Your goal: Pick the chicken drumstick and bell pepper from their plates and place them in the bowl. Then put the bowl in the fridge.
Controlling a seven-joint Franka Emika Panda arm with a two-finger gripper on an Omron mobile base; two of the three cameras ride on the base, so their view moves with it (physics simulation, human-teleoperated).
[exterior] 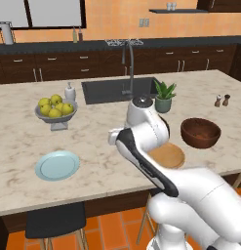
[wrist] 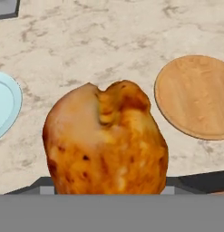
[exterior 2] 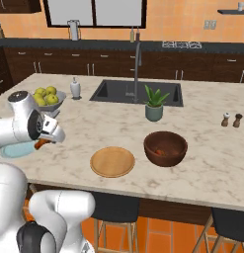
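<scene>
Fingertips lie hidden behind the orange-brown roasted chicken drumstick (wrist: 105, 140) that our hand (exterior 2: 42, 143) is grasping above the marbled bench (wrist: 109, 41).

The marble tabletop (exterior: 24, 136) carries a blue plate (exterior: 57, 165), tan plate (exterior 2: 112, 161), brown bowl (exterior 2: 165, 148), fruit bowl (exterior: 55, 111), potted plant (exterior 2: 154, 105), shakers (exterior 2: 231, 120) and a white bottle (exterior 2: 75, 88).

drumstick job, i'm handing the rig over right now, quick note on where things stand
Claw: shut on the chicken drumstick, carried above the counter between the two plates.
Blue plate and wooden plate: both bare.
Bowl: on the counter right of the wooden plate, something red inside, likely the bell pepper.
Left: drop the drumstick in the bowl, then the bowl into the fridge.
</scene>
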